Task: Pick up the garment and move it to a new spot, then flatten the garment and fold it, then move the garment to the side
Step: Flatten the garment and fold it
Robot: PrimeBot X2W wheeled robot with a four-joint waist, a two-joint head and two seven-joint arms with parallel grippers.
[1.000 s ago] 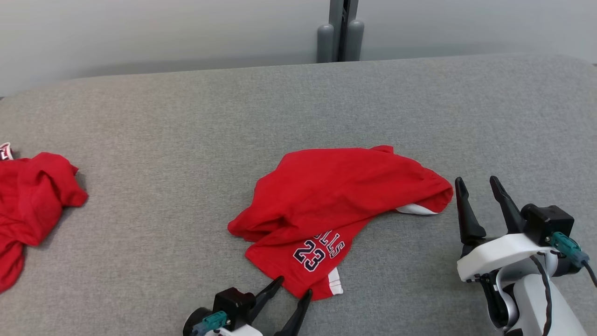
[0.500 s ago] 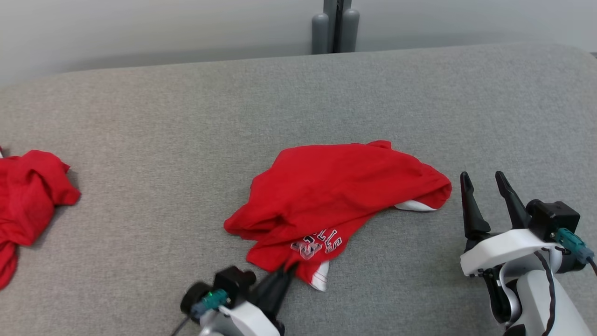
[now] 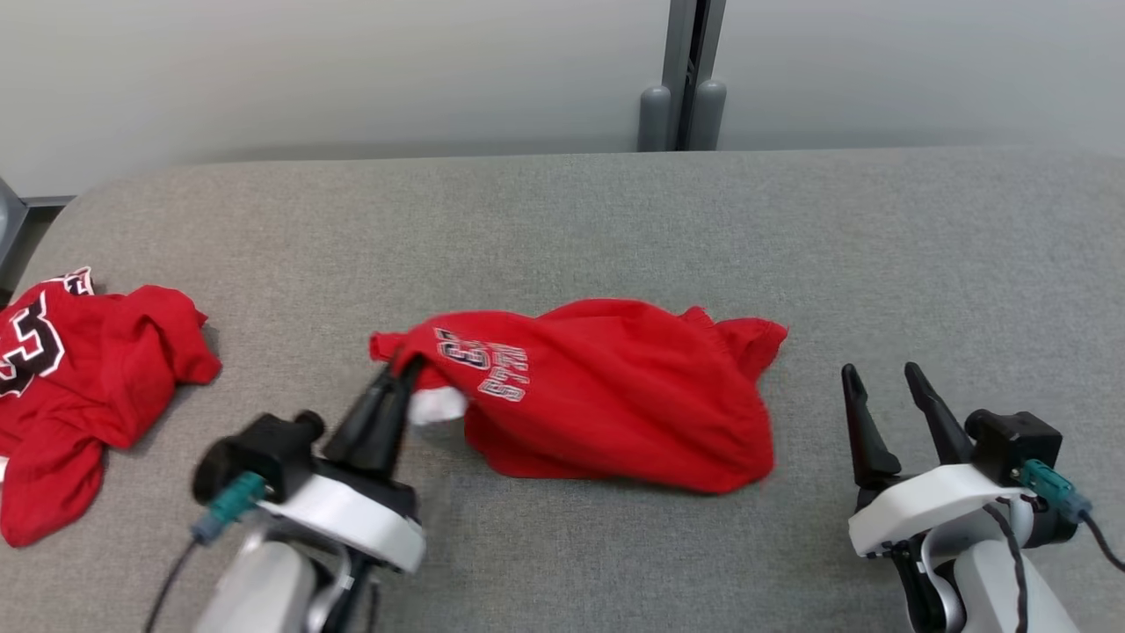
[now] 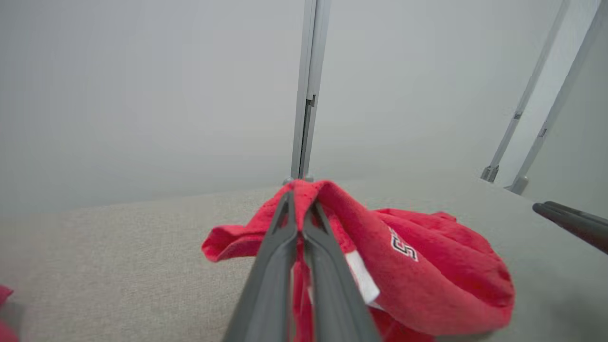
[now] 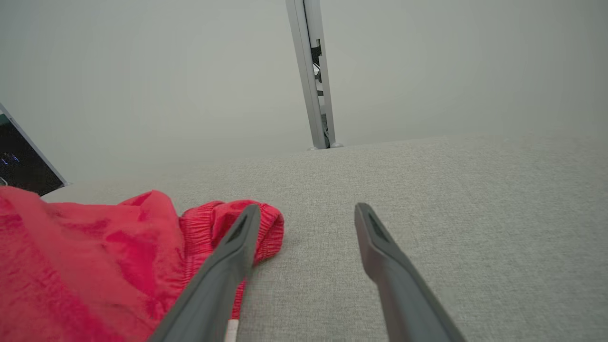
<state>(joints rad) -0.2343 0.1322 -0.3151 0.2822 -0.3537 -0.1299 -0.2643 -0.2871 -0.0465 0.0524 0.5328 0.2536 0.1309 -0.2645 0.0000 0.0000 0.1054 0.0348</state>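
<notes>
The left gripper (image 3: 402, 369) has its two dark fingers pressed together on a corner of the red garment (image 3: 615, 396), pinching a fold of cloth right at the fingertips. From that pinch the garment trails away to the gripper's right as a rumpled heap on the grey padded surface (image 3: 562, 220), with the held corner raised above the rest. White-and-dark lettering and a number run across the cloth just beyond the fingertips. A scrap of white trim shows just under the fingers. The garment's far end has a gathered, elastic-looking hem, and it lies near the right gripper (image 3: 879, 376), on that gripper's left. The right gripper's fingers stand spread apart with nothing between them, over bare surface. A second red garment (image 3: 88, 378) lies crumpled well off to the left gripper's left.
</notes>
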